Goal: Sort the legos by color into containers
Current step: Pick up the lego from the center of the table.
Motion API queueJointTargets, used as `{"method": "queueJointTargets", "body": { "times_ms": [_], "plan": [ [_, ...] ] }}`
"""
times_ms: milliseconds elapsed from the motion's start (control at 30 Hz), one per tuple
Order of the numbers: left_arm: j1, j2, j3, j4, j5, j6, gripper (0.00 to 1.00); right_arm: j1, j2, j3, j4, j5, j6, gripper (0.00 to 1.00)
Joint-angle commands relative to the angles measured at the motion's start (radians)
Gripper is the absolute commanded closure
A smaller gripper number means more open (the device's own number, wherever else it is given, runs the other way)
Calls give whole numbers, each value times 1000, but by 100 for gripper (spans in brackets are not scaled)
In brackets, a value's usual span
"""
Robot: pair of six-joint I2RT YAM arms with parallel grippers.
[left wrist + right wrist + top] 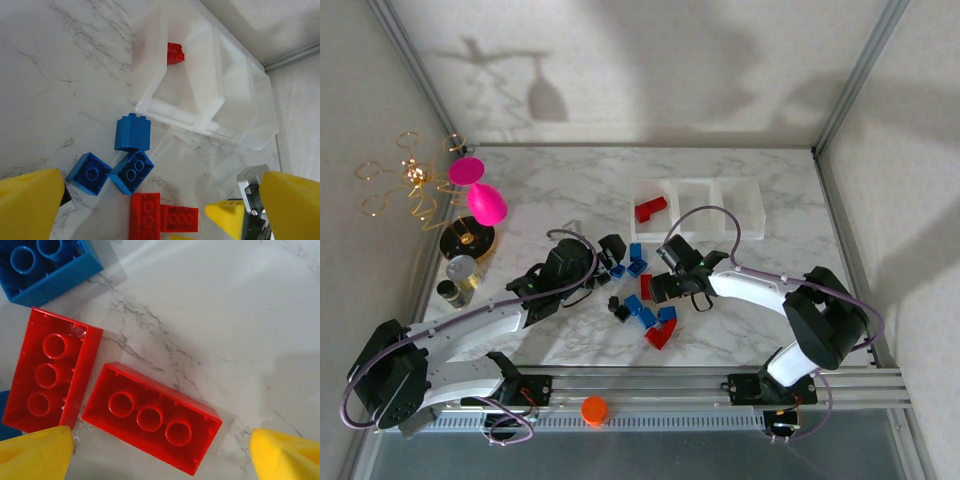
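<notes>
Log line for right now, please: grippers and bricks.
left gripper open, blue bricks just ahead | right gripper open, over two red bricks on the table | two red pieces in end bin | sorting unfinished

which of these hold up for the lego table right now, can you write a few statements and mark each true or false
1. Two red legos lie in the containers' end compartment on the left arm's side. True.
2. The middle compartment holds blue bricks. False: the blue bricks lie on the table, outside the containers.
3. The right claw is open over two red bricks. True.
4. Those red bricks lie studs up. False: their hollow undersides face up.
5. The pink goblet sits inside a container. False: it is off to the left of the containers, apart from them.
</notes>
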Motion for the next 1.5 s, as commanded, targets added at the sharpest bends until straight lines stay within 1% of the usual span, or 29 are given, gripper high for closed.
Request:
{"method": "queueJointTargets", "body": {
  "times_ms": [0,167,433,533,633,767,900,1000,1100,1267,1467],
  "plan": [
    [-12,-2,-3,-22,-26,-10,0,10,-24,-24,-14,-4,8,7],
    [-12,-9,1,-31,-36,-5,0,9,-9,-29,-10,-19,-12,5],
    [-12,-19,1,-41,-47,-2,0,5,34,-17,4,17,-12,2],
    [-12,-21,6,-42,-48,2,0,-11,47,-7,15,25,-8,2],
    [-12,-22,8,-43,-50,3,1,-50,56,7,27,-1,-16,3],
    [-12,-18,11,-36,-52,5,0,-94,87,33,35,6,-20,9],
    [-12,-5,23,-33,-51,11,0,-108,101,49,59,-2,-38,16],
    [-12,8,32,-27,-46,16,1,-136,122,63,58,-4,-50,26],
    [-12,21,43,-30,-44,21,0,-138,125,63,68,-21,-61,37],
    [-12,25,43,-23,-46,23,0,-139,125,57,81,-45,-75,52],
    [-12,31,45,-24,-42,25,0,-138,123,57,82,-60,-87,67]
  ]
}}
